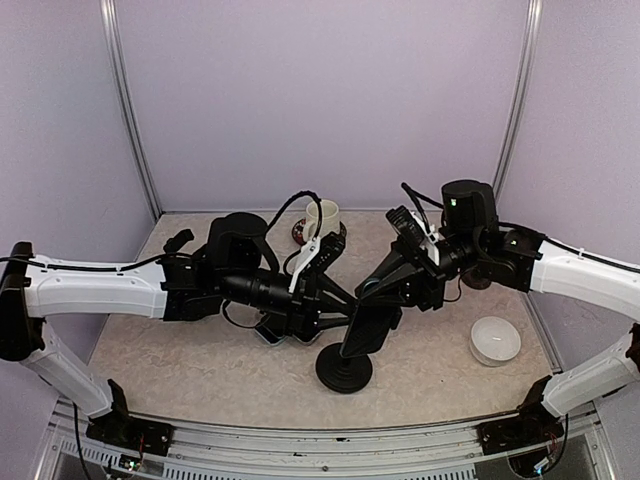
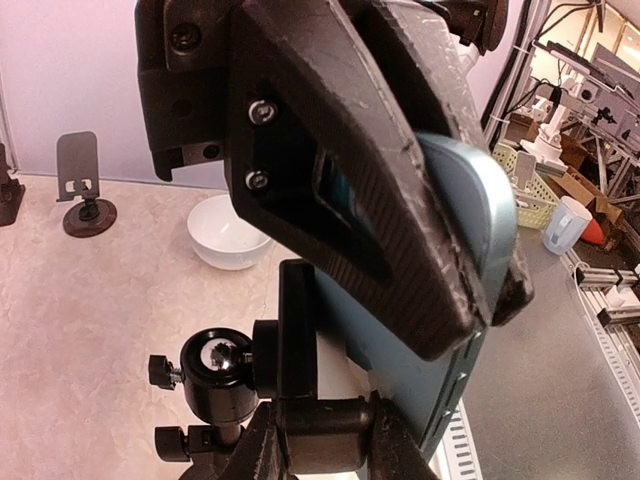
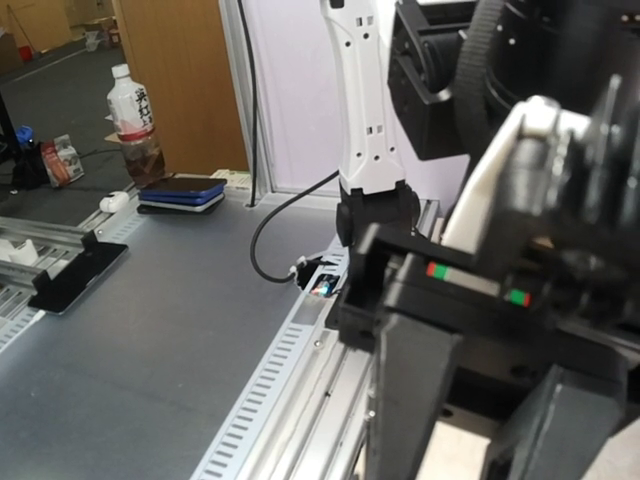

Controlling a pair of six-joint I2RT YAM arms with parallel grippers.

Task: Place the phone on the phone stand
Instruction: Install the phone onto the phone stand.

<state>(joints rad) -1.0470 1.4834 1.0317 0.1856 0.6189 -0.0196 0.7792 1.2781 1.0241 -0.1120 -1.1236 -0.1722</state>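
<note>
the right fingers (image 2: 340,180) are clamped on the faces of the blue-edged phone (image 2: 470,230), holding it tilted with its lower end down at the cradle of the black phone stand (image 1: 345,368), which sits on the table (image 1: 200,370) between the two arms. the left fingers (image 1: 385,283) are drawn nearly together at the top of the stand's plate, though i cannot tell whether they pinch it. a white bowl (image 1: 495,340) sits to the right and a mug (image 1: 322,215) stands behind.
</note>
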